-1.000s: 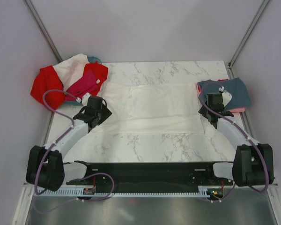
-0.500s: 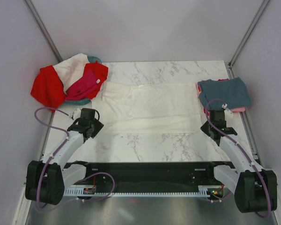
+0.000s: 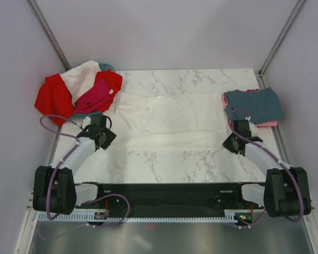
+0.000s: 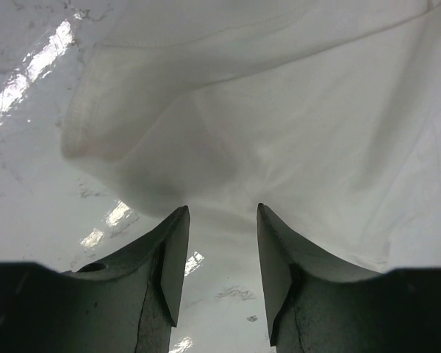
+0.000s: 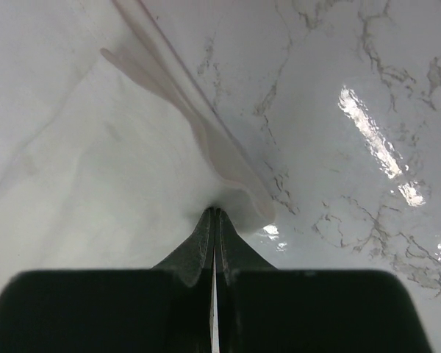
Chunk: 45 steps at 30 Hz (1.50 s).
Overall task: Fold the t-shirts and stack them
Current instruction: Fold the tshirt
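Two grippers work one soft white fabric t-shirt [image 3: 169, 119], spread flat at table ctr for folding. The right gripper [image 5: 214, 212] has its jaws clenched on the near-right hem corner. The left gripper [image 4: 222, 209] has its jaws apart with the near-left edge between them (not yet pinched), prob. for a paired lift. Far right: 2 folded, slate grey-blue shirt [image 3: 254, 103] over coral pink shirt [image 3: 267, 124]. Far left: 3 unfolded in a heap, red shirt [image 3: 50, 95], second white shirt [image 3: 82, 74], magenta shirt [image 3: 95, 95].

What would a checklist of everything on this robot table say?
Surface: marble table, glossy.
Job's things: white t-shirt spread flat in the middle; folded stack grey-blue over pink, far right; unfolded pile red, white, magenta, far left.
Clutter: teal basket under the pile.
Grippers: left gripper open around the shirt's edge; right gripper shut on the shirt's edge.
Cables: purple cables looped along both arms.
Surroundings: plain grey walls.
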Available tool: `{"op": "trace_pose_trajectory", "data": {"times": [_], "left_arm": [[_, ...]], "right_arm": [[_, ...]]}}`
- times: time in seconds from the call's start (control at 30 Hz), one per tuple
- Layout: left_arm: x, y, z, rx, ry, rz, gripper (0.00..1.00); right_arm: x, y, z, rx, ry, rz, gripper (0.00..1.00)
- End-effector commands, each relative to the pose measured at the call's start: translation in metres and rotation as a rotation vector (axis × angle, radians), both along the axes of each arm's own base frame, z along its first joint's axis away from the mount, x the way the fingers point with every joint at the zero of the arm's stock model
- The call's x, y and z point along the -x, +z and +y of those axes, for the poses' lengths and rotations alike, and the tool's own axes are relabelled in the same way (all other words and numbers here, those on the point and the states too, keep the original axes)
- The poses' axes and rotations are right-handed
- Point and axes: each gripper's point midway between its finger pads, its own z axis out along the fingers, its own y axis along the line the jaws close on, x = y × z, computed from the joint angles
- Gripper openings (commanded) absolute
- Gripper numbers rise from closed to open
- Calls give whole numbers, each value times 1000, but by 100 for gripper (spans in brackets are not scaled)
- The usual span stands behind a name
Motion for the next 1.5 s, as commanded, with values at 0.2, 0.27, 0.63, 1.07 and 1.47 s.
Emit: {"op": "trace_pose_trajectory", "data": {"times": [0.2, 0.27, 0.63, 1.07, 1.47], "left_arm": [[-16, -22, 1, 12, 77, 66, 48], [-7, -36, 1, 32, 88, 113, 48], [52, -48, 24, 53, 237, 158, 46], [50, 29, 23, 81, 178, -104, 52], [-79, 125, 0, -24, -198, -436, 56]], "right_arm": [[-20, -10, -5, 24, -37, 47, 0], [-11, -18, -9, 40, -66, 95, 0], [37, -14, -37, 140, -229, 155, 0], [33, 38, -30, 93, -182, -11, 4], [-82, 124, 12, 15, 145, -308, 43]]}}
